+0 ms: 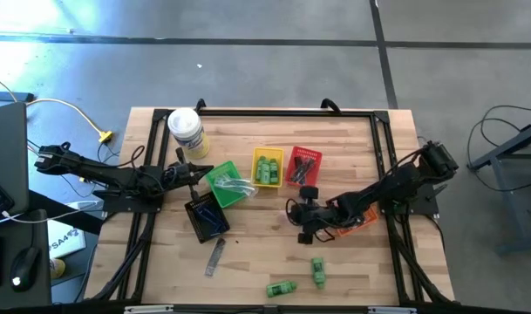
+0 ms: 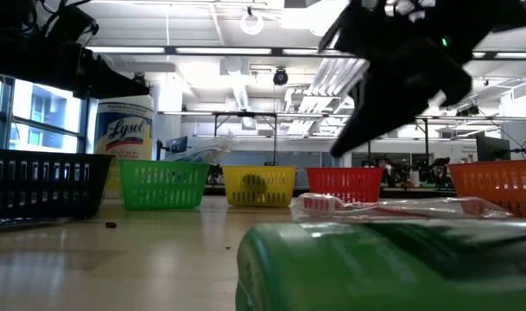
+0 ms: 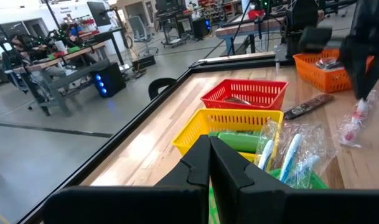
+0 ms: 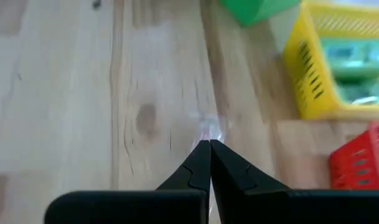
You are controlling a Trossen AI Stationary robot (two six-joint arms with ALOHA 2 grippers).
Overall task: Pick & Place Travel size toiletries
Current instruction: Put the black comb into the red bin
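My right gripper point(image 1: 302, 212) is shut above the table's middle. A clear packet with a red-and-white end point(image 3: 353, 123) lies on the table below its fingertips. My left gripper point(image 3: 209, 148) is shut and level over the green basket point(image 1: 226, 185), which holds clear-wrapped sticks point(image 3: 292, 152); it touches nothing. Two green mini bottles point(image 1: 281, 287) point(image 1: 318, 270) lie on their sides near the front edge, one close to the low camera point(image 2: 383, 263). A grey comb point(image 1: 215, 255) lies flat at the front left. The yellow basket point(image 1: 267, 167) holds green bottles. My right gripper is empty, above the clear packet. The fingers slant down from the table's right. The packet lies on the table below them.
A white canister with a yellow label point(image 1: 187, 131) stands at the far left. A red basket point(image 1: 302, 166) sits beside the yellow one, a black basket point(image 1: 206, 216) lies front left, and an orange basket point(image 1: 359, 220) sits under my right arm. Bare wood lies toward the front.
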